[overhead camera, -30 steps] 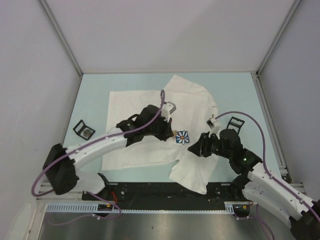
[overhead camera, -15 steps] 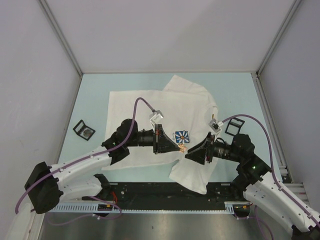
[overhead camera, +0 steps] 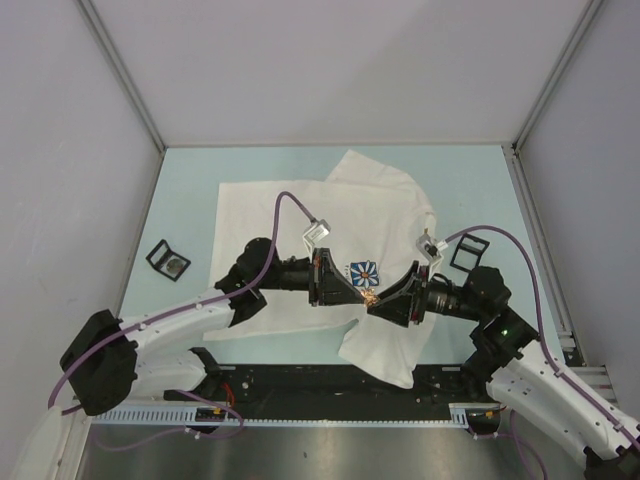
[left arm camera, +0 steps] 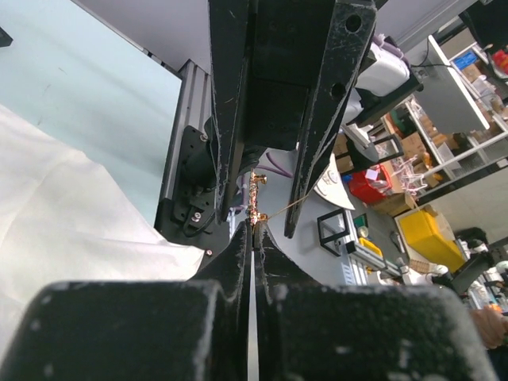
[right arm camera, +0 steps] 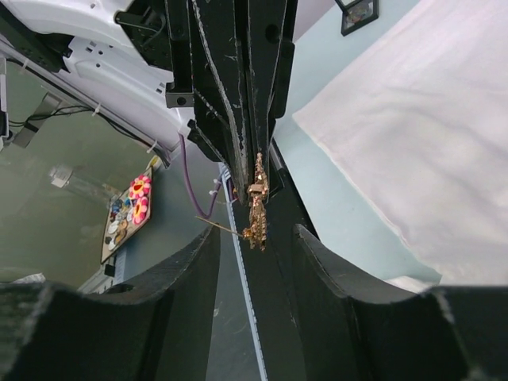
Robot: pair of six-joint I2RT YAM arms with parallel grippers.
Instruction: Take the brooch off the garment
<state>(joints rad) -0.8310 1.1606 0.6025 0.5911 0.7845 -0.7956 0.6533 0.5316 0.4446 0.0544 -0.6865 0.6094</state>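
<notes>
- Right wrist view: the gold brooch is pinched at the tips of the left gripper, whose jaws are pressed together on it.
- The right gripper has its jaws parted, one on either side of the brooch (neither touching it).
- Top external view alone places it: over the white garment, just below the flower print.
- Only the wrist views show its thin pin.
</notes>
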